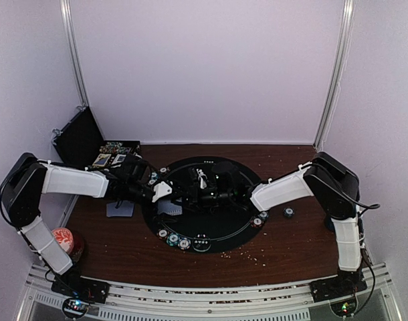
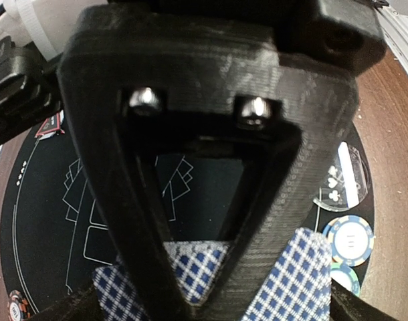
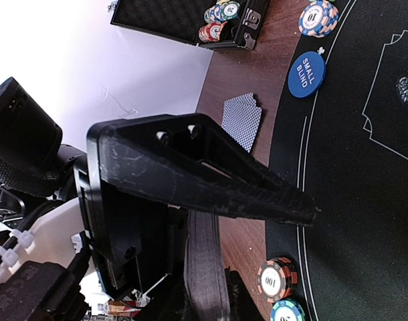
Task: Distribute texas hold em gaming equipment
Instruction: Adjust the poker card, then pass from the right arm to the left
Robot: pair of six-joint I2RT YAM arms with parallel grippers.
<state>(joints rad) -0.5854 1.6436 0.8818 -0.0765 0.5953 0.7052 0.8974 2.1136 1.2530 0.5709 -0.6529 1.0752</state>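
My right gripper reaches left over the black round mat and is shut flat on two fanned blue-checked playing cards, which are also visible in the top view. Its triangular finger fills the left wrist view, lying over the cards. My left gripper meets it tip to tip, jaws apart at either side of the cards. Two more cards lie on the wood left of the mat. Striped chips sit at the mat's near edge, with more chips at its right.
A blue SMALL BLIND button and a chip lie at the mat's far left. An open black case holding chips stands at back left. A clear round button lies at the mat's front. One chip lies right of the mat. A red-topped can stands at near left.
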